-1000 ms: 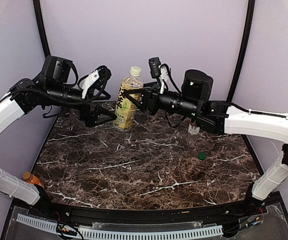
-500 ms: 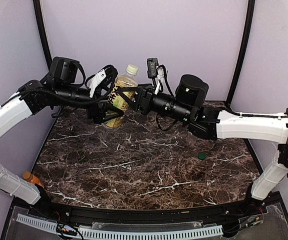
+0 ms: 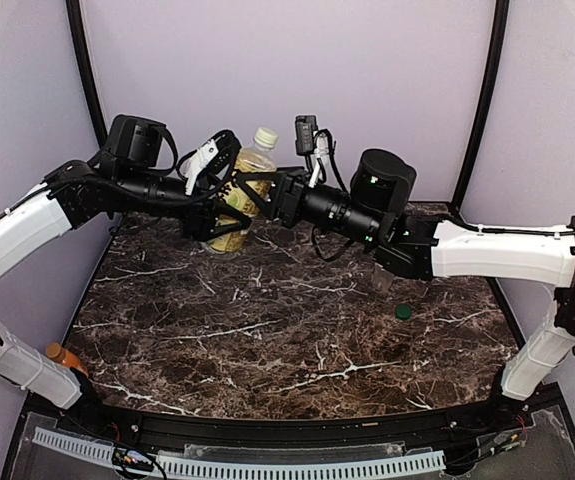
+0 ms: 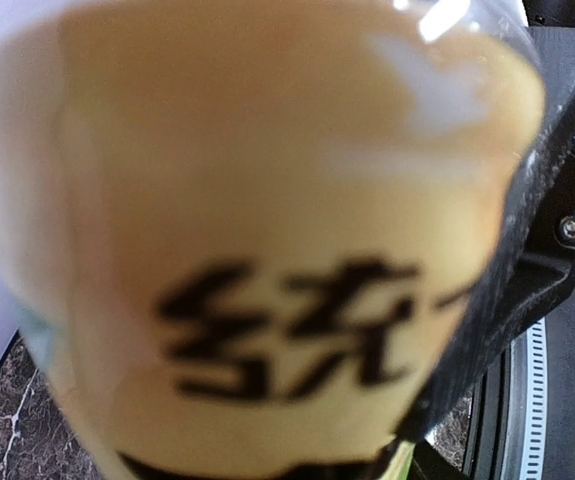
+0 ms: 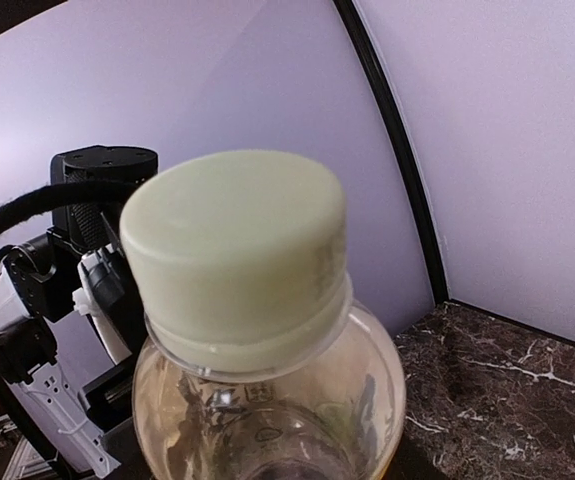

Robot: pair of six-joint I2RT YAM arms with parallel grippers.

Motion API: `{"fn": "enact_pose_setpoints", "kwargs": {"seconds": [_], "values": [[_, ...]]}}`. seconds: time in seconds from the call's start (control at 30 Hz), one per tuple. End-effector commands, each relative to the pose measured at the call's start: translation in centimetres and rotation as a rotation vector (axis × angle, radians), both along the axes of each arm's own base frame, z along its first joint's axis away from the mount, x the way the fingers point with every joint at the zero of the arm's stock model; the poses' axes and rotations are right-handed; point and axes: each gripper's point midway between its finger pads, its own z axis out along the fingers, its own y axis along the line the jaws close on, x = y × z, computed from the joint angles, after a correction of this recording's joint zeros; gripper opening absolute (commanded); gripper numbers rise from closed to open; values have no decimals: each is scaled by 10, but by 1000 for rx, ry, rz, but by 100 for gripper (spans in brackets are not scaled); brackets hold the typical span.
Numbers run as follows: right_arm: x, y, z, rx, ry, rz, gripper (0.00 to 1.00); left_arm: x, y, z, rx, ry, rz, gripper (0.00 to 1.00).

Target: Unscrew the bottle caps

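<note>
The tall yellow-labelled bottle (image 3: 254, 162) is held tilted well above the table, its pale cream cap (image 3: 265, 137) still on. My right gripper (image 3: 254, 190) is shut on its upper body from the right. My left gripper (image 3: 222, 215) is closed round its lower body from the left. In the left wrist view the label (image 4: 267, 250) fills the frame, with one black finger (image 4: 537, 200) against it. The right wrist view looks down at the cap (image 5: 235, 250) and the clear shoulder (image 5: 267, 420). A dark green cap (image 3: 403, 311) lies loose on the table.
The short clear bottle (image 3: 384, 278) stands half hidden under my right arm. The orange bottle (image 3: 62, 355) sits at the near left corner, behind my left arm. The marble table (image 3: 267, 340) is enclosed by lilac walls and black corner posts.
The right gripper has carried the tall bottle left and tipped it. The left gripper has moved in and its jaws have closed round the bottle's lower body.
</note>
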Motion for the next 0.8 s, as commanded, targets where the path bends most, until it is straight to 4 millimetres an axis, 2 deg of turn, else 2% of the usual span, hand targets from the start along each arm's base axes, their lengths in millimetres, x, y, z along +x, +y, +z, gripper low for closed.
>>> {"fn": "enact_pose_setpoints", "kwargs": {"seconds": [0.0, 0.03, 0.07, 0.13, 0.27, 0.33, 0.37, 0.4, 0.43, 0.47, 0.5, 0.53, 0.57, 0.6, 0.7, 0.77], "values": [[-15, -2, 29, 75, -38, 41, 59, 1, -4, 9, -28, -11, -5, 37], [-15, -3, 29, 68, -40, 35, 74, 1, -3, 8, -25, -11, -4, 35], [-16, -6, 32, 63, -51, 30, 84, 1, -2, 7, -19, -14, -1, 32], [-20, -14, 38, 45, -82, 20, 98, 1, 2, 4, -3, -25, 7, 30], [-22, -43, 52, -34, -104, -60, 99, 6, 16, -6, 93, -136, 35, 28], [-5, -61, 43, -112, 0, -182, 99, 18, 28, -15, 207, -273, 80, 25], [2, -69, 36, -147, 64, -225, 98, 22, 31, -11, 236, -346, 95, 23], [4, -72, 29, -184, 107, -235, 99, 30, 39, -21, 357, -464, 114, 22], [3, -74, 23, -212, 148, -232, 98, 36, 41, -12, 379, -562, 139, 19], [1, -73, 21, -228, 178, -213, 97, 44, 49, -24, 508, -673, 152, 17], [-2, -72, 16, -243, 208, -197, 96, 51, 48, -7, 526, -811, 175, 15], [-4, -70, 10, -265, 234, -182, 94, 55, 53, -16, 589, -851, 204, 14], [-5, -68, 7, -274, 252, -174, 92, 61, 55, -10, 622, -934, 233, 13], [-5, -68, 4, -284, 266, -171, 91, 62, 52, -2, 611, -977, 253, 13], [-5, -64, 1, -292, 287, -149, 87, 64, 51, 0, 651, -1035, 259, 13], [-7, -59, -3, -302, 302, -116, 79, 63, 50, -1, 658, -1042, 260, 13]]}}
